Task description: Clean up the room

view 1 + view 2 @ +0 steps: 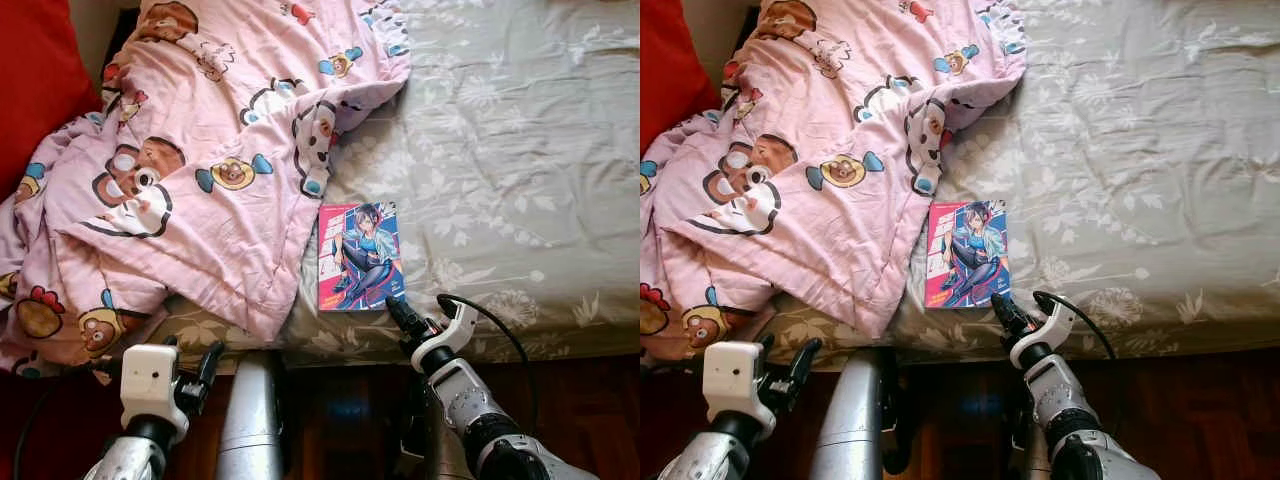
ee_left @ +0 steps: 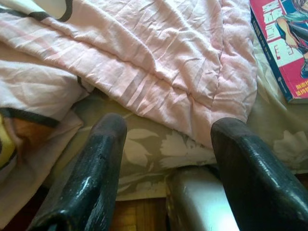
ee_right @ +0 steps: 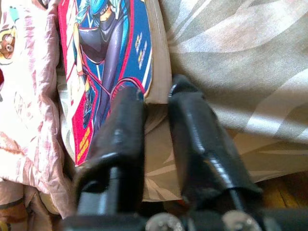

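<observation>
The right gripper (image 1: 404,313), jaws almost together, touches the bright comic book's (image 1: 358,256) corner, lying toward eleven o'clock.

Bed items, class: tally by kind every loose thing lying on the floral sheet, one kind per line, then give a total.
Manga book: 1
Pink cartoon-print quilt: 1
Red pillow: 1
Total: 3
</observation>
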Controlling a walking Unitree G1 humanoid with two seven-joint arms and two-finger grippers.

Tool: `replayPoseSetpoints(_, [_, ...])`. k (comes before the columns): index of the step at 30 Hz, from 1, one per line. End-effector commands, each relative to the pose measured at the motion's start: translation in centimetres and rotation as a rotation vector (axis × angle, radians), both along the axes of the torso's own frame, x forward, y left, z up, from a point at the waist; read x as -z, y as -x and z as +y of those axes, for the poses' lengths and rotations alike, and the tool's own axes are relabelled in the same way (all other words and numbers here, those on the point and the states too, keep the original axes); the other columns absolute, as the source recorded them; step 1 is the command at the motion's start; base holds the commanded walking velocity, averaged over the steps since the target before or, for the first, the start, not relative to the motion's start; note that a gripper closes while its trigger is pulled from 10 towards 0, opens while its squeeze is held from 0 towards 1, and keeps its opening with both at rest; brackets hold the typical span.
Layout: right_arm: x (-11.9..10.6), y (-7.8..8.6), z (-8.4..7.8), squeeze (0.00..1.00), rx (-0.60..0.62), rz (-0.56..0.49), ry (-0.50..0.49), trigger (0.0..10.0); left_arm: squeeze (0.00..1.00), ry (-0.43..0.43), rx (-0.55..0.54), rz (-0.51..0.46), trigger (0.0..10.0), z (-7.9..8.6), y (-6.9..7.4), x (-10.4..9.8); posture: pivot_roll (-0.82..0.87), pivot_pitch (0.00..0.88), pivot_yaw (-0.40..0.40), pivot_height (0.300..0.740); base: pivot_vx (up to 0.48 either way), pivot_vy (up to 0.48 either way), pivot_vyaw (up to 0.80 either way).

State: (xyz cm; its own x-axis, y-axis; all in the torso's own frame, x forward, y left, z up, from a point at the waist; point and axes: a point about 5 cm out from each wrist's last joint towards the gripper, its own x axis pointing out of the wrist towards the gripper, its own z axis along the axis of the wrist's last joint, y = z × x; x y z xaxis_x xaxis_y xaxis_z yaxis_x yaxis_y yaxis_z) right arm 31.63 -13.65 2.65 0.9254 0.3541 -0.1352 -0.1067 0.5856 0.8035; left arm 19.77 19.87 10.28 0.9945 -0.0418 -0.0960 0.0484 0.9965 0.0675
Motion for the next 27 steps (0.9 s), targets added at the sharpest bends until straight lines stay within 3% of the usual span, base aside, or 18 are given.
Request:
replayPoseSetpoints(1, [0.7,0.5,0.3,0.0,-0.004,0.035,0.009,0.0,0.0,-0.012,-0.009,0.034,10.0,0.1,0.3,0.9,0.25,0.331,0.048,0.581,0.0,0.0,0.0])
replayPoseSetpoints(6, [0.0,-0.1,-0.6,0.0,0.043,0.011,0.016,0.0,0.0,0.002,-0.007,0.0,10.0,-0.4,-1.2,0.8,0.23,0.282,0.027,0.581,0.0,0.0,0.0])
replayPoseSetpoints(13, [-0.8,-0.7,-2.7,0.0,0.183,-0.021,0.101,0.0,0.0,0.02,-0.021,-0.053,10.0,-0.8,-4.0,0.8,0.17,0.206,-0.01,0.581,0.0,0.0,0.0])
replayPoseSetpoints(18, [-1.4,-0.5,-4.7,0.0,0.295,-0.071,0.227,0.0,0.0,0.059,-0.051,-0.086,10.0,-0.8,-5.3,0.7,0.13,0.142,-0.035,0.581,0.0,0.0,0.0])
replayPoseSetpoints(23, [-2.3,-0.3,-5.1,0.0,0.281,-0.167,0.39,0.0,0.0,0.106,-0.082,-0.087,10.0,-0.7,-6.0,1.3,0.08,0.092,-0.047,0.581,0.0,0.0,0.0])
replayPoseSetpoints(24, [-2.7,-0.2,-5.2,0.0,0.264,-0.2,0.453,4.2,0.0,0.122,-0.09,-0.083,10.0,-0.7,-6.2,1.5,0.07,0.082,-0.048,0.581,0.0,0.0,0.0])
replayPoseSetpoints(25, [-2.7,-0.2,-5.2,0.0,0.264,-0.2,0.453,4.2,0.0,0.122,-0.09,-0.083,10.0,-0.7,-6.2,1.5,0.07,0.082,-0.048,0.581,0.0,0.0,0.0])
replayPoseSetpoints(26, [-3.0,0.0,-5.3,0.0,0.249,-0.23,0.534,10.0,0.0,0.137,-0.098,-0.078,10.0,-0.6,-6.4,1.7,0.06,0.077,-0.046,0.581,0.0,0.0,0.0])
replayPoseSetpoints(27, [-3.2,0.2,-5.6,0.0,0.252,-0.249,0.579,10.0,0.0,0.158,-0.096,-0.072,10.0,-0.7,-6.7,1.8,0.05,0.069,-0.041,0.581,0.0,0.0,0.0])
